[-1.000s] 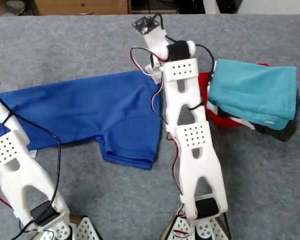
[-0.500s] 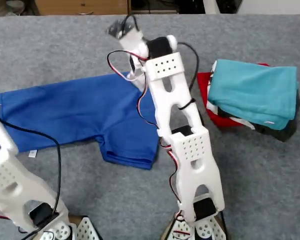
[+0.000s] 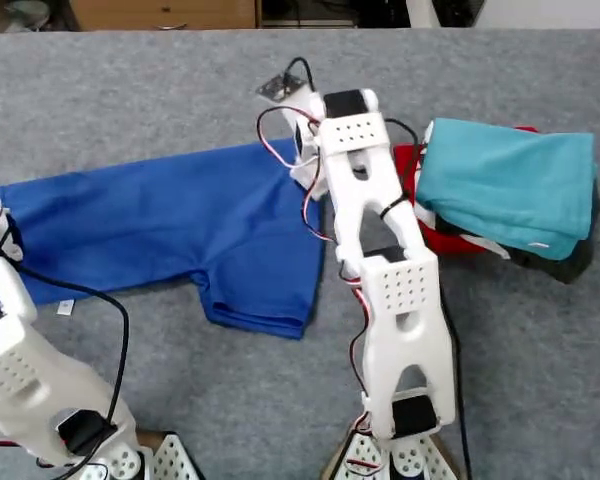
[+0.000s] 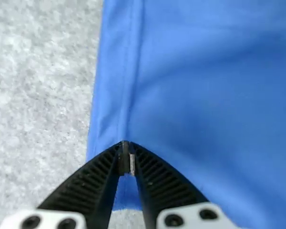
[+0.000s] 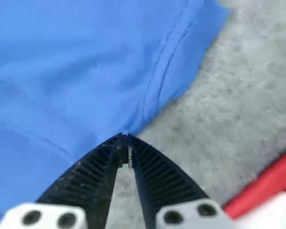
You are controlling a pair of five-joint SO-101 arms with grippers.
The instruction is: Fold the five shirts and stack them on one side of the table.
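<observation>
A blue shirt (image 3: 170, 225) lies spread over the left and middle of the grey table, its lower right part doubled over. My right gripper (image 5: 124, 150) is shut on the shirt's hem (image 5: 181, 57) at its far right corner, beside the stack; the high view shows it there (image 3: 305, 165). At the shirt's left edge (image 4: 114, 71) my left gripper (image 4: 126, 156) rests shut on the seam. A stack of folded shirts sits on the right: a teal one (image 3: 505, 185) on top, then red (image 3: 408, 165), with black (image 3: 570, 262) at the bottom.
The right arm (image 3: 400, 290) reaches up the table's middle, close to the stack. The left arm (image 3: 20, 370) stands at the near left corner, with wires looping by it. A wooden cabinet (image 3: 165, 12) is behind the far edge.
The right arm swung left with the shirt's far right corner, then came back right beside the stack. The left arm shifted toward the left edge and lower in view.
</observation>
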